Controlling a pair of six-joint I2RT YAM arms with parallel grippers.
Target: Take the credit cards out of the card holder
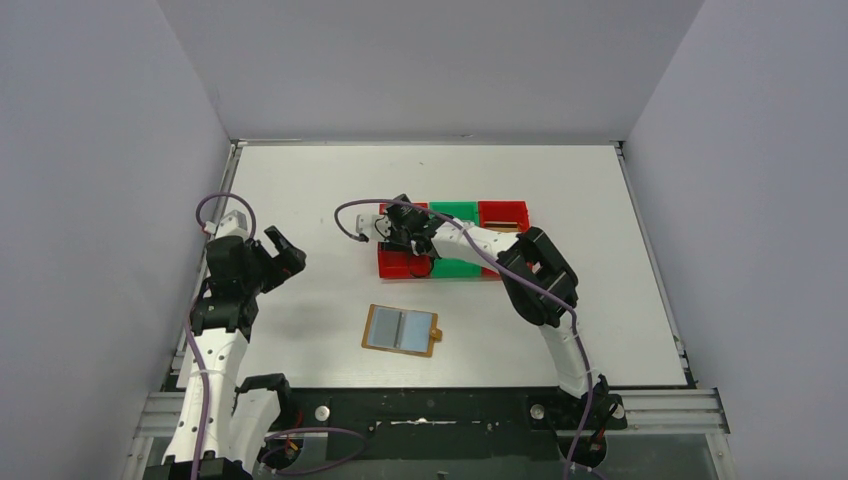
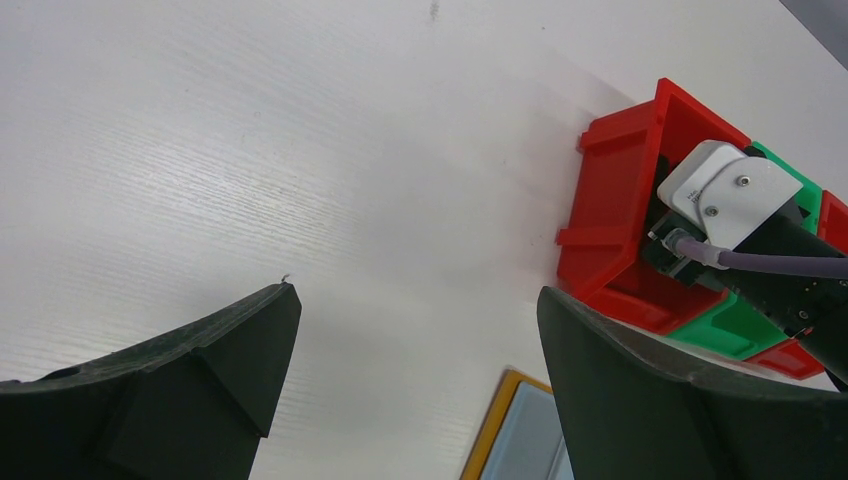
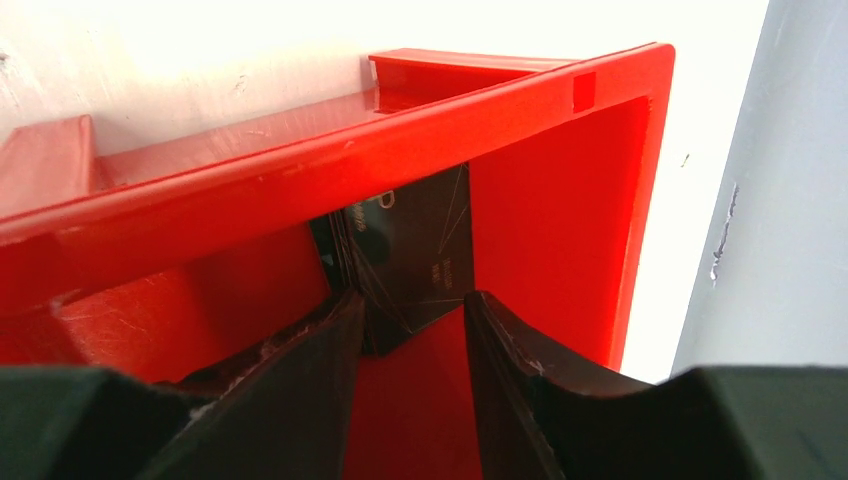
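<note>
The card holder (image 1: 402, 330) lies open and flat on the table, tan rim up, pale blue-grey pockets showing; a corner of the card holder (image 2: 515, 440) shows in the left wrist view. My right gripper (image 1: 405, 236) reaches down into a red bin (image 1: 396, 264). Its jaws (image 3: 410, 300) stand apart with red floor between them. A black credit card (image 3: 420, 245) stands on edge just past the tips, leaning at the left finger (image 3: 300, 370). My left gripper (image 1: 285, 255) hovers open over bare table at the left, nothing between its fingers (image 2: 415, 290).
A block of red and green bins sits behind the card holder: green bin (image 1: 455, 212), red bin (image 1: 503, 214) with a thin brownish strip inside. The red bin's wall (image 3: 400, 150) crosses close in front of the right wrist camera. Grey walls enclose the table.
</note>
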